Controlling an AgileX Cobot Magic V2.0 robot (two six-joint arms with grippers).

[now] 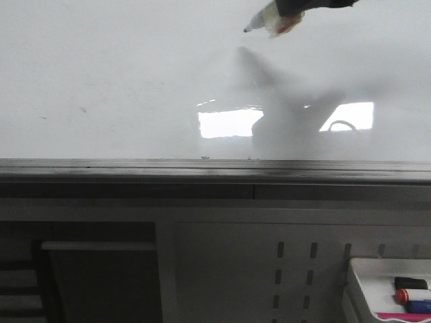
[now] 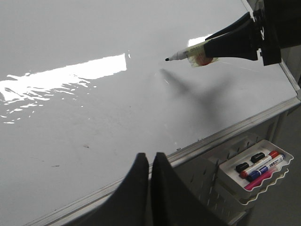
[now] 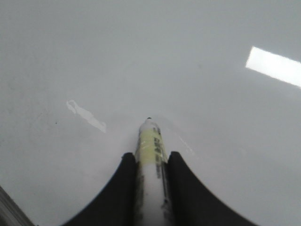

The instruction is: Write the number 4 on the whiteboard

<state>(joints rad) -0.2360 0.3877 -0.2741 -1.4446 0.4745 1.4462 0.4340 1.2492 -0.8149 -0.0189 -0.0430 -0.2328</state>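
The whiteboard [image 1: 101, 81] is glossy white with glare patches, and I see no number 4 or any marker line on it. My right gripper [image 3: 150, 157] is shut on a white marker [image 3: 151, 141] with a yellowish label. The marker [image 1: 266, 23] points its dark tip left and down toward the board. In the left wrist view the marker [image 2: 188, 54] tip sits just off its shadow, slightly above the whiteboard [image 2: 94, 117]. My left gripper [image 2: 150, 157] is shut and empty, over the board's near edge.
A grey metal edge rail [image 1: 202, 171] runs along the board's near side. Below it is a grey perforated panel [image 1: 296, 269]. A white tray [image 2: 277, 162] with several spare markers hangs at the lower right and also shows in the front view [image 1: 370, 269].
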